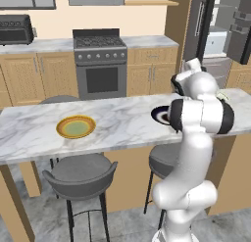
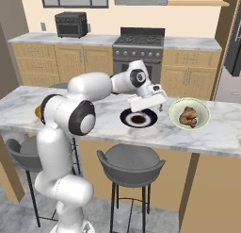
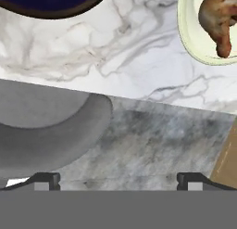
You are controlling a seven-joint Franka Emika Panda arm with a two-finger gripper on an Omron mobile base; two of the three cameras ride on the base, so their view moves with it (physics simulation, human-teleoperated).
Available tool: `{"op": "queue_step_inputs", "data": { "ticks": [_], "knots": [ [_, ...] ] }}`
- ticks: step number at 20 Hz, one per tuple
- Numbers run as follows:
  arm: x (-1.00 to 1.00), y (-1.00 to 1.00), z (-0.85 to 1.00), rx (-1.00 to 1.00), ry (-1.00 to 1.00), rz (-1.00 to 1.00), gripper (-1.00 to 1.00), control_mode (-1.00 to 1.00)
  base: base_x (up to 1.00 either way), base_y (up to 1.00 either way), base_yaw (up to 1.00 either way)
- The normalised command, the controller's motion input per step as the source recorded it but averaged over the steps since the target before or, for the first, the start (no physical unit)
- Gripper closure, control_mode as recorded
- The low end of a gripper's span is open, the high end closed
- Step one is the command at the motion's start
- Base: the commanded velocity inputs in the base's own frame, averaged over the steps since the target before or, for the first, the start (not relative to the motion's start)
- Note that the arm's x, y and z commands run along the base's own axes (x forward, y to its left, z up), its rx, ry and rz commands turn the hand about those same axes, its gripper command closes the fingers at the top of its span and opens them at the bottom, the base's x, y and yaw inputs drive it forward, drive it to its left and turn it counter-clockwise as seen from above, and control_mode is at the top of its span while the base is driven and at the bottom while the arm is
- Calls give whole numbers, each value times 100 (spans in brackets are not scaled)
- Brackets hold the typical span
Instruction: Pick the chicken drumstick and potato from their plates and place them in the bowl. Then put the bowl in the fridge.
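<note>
The cream bowl (image 2: 203, 115) stands on the marble counter and holds the orange-brown chicken drumstick (image 2: 190, 120). A darker lump against it looks like the potato (image 2: 187, 111). Left of the bowl lies the dark navy plate (image 2: 127, 116), with my gripper (image 2: 149, 107) open just above its right rim and nothing between the fingers. In the hand view the gripper (image 3: 119, 179) has its tips spread wide. That view has the dark plate (image 3: 46, 3) at top left, and the bowl (image 3: 190, 42) with the drumstick (image 3: 217, 19) at top right. The yellow plate (image 1: 76, 127) lies bare at the counter's left. The fridge (image 1: 220, 35) stands open behind.
Two grey stools (image 1: 81, 175) (image 2: 130, 163) stand along the counter's front edge. One stool seat (image 3: 46, 126) lies under the gripper. The stove (image 1: 100, 60) and wooden cabinets (image 1: 29, 74) line the back wall. My arm (image 1: 201, 113) hides part of the dark plate.
</note>
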Motion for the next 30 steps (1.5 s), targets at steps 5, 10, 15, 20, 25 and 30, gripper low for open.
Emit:
{"op": "queue_step_inputs", "data": {
  "ticks": [5,10,15,20,25,30],
  "knots": [
    [46,-32,-9,-4,0,-21,-100,-100,0,0,0],
    [16,-25,-24,0,0,-11,-100,-100,0,0,0],
    [27,-14,-31,-2,-6,0,-100,-100,0,0,0],
    [36,-12,-17,-10,-1,1,-100,-100,0,0,0],
    [34,-11,-17,-6,0,6,-100,-100,0,0,0],
    [29,-12,-28,0,0,10,-100,-100,0,0,0]
  ]
}}
